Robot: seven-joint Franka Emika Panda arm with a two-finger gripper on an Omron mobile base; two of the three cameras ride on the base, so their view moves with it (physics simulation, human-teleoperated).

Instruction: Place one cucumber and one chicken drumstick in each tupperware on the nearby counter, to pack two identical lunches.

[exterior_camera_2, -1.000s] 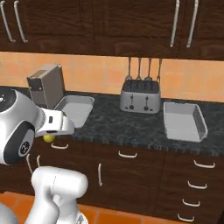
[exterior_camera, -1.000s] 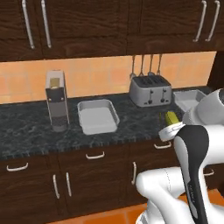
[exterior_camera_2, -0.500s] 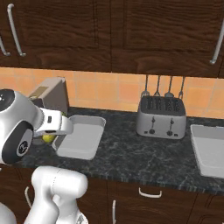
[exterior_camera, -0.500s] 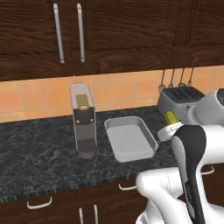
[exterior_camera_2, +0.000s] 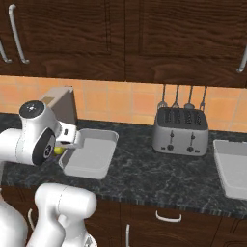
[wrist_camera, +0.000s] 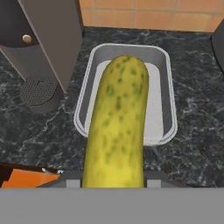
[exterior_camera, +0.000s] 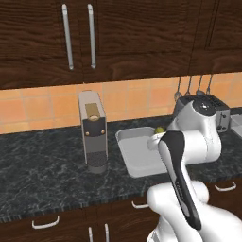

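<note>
My gripper (exterior_camera_2: 66,145) is shut on a yellow-green cucumber (wrist_camera: 117,127), held above the near end of a light grey tupperware (wrist_camera: 84,100). In the hand view the cucumber points over that container, which has nothing in it, and hides the fingertips. The same tupperware (exterior_camera: 134,156) sits on the black speckled counter (exterior_camera: 47,179), partly behind my arm, with the cucumber's tip (exterior_camera: 159,129) peeking over the wrist. A second tupperware (exterior_camera_2: 231,166) lies at the far right of the counter (exterior_camera_2: 144,178). No chicken drumstick is in sight.
A grey coffee machine (exterior_camera: 93,130) stands just left of the near tupperware. A steel toaster (exterior_camera_2: 181,131) sits between the two containers, with utensils hanging on the tiled wall behind it. Dark wood cabinets hang above.
The whole picture has shifted and grown: the base has driven closer to the counter, toward the left tupperware. The cucumber stays gripped in the same way.
</note>
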